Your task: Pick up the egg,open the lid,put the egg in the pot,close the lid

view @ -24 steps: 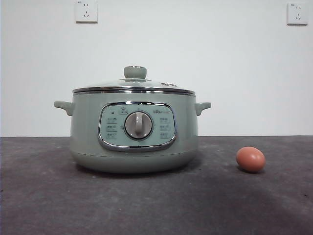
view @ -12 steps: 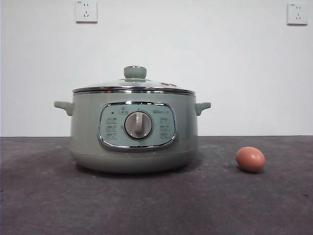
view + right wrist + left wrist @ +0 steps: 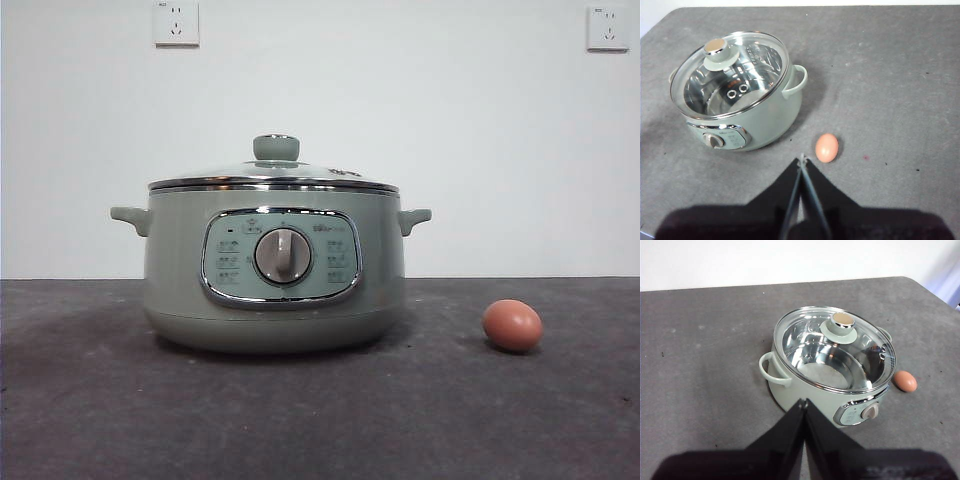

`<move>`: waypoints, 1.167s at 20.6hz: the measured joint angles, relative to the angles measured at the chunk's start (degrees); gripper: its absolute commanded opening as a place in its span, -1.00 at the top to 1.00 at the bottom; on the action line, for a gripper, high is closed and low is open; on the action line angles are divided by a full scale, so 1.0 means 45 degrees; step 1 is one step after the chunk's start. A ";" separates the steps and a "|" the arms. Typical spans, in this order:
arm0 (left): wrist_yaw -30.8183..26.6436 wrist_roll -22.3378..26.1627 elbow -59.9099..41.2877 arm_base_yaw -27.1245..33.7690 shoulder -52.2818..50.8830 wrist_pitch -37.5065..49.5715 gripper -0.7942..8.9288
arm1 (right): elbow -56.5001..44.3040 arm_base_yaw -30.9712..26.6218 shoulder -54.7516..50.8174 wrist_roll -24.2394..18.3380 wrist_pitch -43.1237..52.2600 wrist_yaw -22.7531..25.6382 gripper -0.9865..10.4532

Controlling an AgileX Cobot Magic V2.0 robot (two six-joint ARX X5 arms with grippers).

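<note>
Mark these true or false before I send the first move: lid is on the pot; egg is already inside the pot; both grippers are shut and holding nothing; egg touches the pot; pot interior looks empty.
1. The lid is on the pot. True.
2. The egg is inside the pot. False: it lies on the table beside the pot.
3. The left gripper and right gripper are shut and empty. True.
4. The egg touches the pot. False: bare table lies between them.
5. The pot looks empty through the glass. True.
</note>
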 measured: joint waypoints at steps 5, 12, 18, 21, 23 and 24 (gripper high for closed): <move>0.0000 0.0015 0.0253 0.0000 0.0209 -0.0107 -0.43 | 0.0000 0.0000 0.0015 -0.0083 0.0058 0.0000 -0.04; 0.0704 0.0015 0.0316 -0.0034 0.0806 -0.0024 -0.51 | 0.0000 0.0000 0.0015 -0.0078 0.0053 0.0000 -0.22; 0.0699 0.0044 0.0913 -0.1117 0.2837 0.0704 -0.51 | 0.0000 0.0000 0.0146 0.0019 0.0058 -0.0126 -0.22; 0.0447 0.0058 0.1953 -0.2317 0.4750 0.1564 -0.51 | 0.0005 0.0000 0.0510 0.0024 0.0053 -0.0219 -0.22; -0.0107 0.0199 0.2807 -0.3259 0.6033 0.1919 -0.51 | 0.0005 0.0000 0.0816 0.0024 0.0058 -0.0219 -0.22; -0.0457 0.0321 0.3259 -0.3672 0.6645 0.1982 -0.51 | 0.0005 0.0000 0.0976 0.0024 0.0058 -0.0223 -0.22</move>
